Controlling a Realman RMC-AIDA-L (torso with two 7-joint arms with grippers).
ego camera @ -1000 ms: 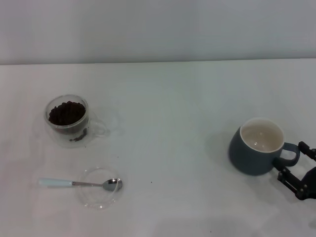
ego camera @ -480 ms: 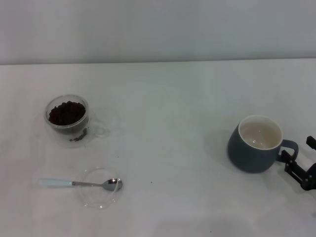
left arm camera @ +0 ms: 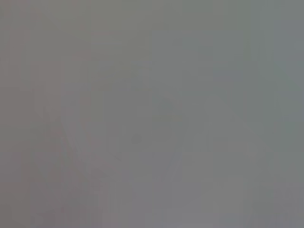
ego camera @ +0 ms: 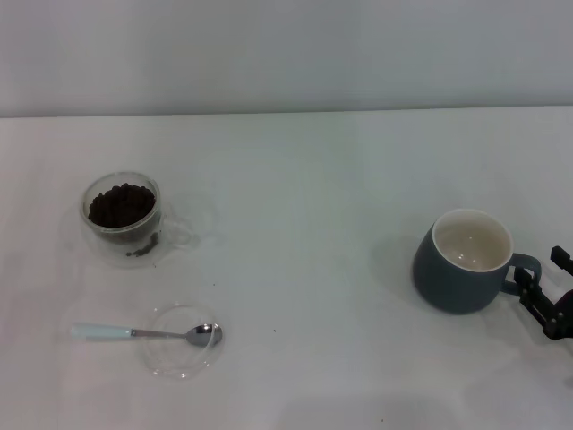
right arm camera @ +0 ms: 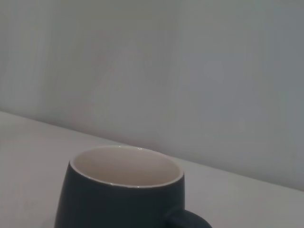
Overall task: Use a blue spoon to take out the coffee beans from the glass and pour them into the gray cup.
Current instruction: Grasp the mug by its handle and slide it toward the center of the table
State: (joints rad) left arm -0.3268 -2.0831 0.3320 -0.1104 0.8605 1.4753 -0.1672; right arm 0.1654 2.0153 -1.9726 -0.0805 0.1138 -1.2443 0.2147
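The gray cup (ego camera: 463, 262) stands upright on the right of the white table, its handle pointing at my right gripper (ego camera: 548, 288). That gripper is open just right of the handle and holds nothing. The cup fills the lower part of the right wrist view (right arm camera: 121, 199) and its inside is empty. The glass (ego camera: 123, 219) with the coffee beans (ego camera: 120, 205) stands at the left. The blue spoon (ego camera: 143, 333) lies in front of the glass, its bowl resting in a flat clear dish (ego camera: 179, 358). My left gripper is out of view.
The white table (ego camera: 304, 206) ends at a pale wall behind. The left wrist view shows only a blank gray surface.
My right gripper has drawn back from the cup's handle to the right. The cup has settled upright, a little to the left.
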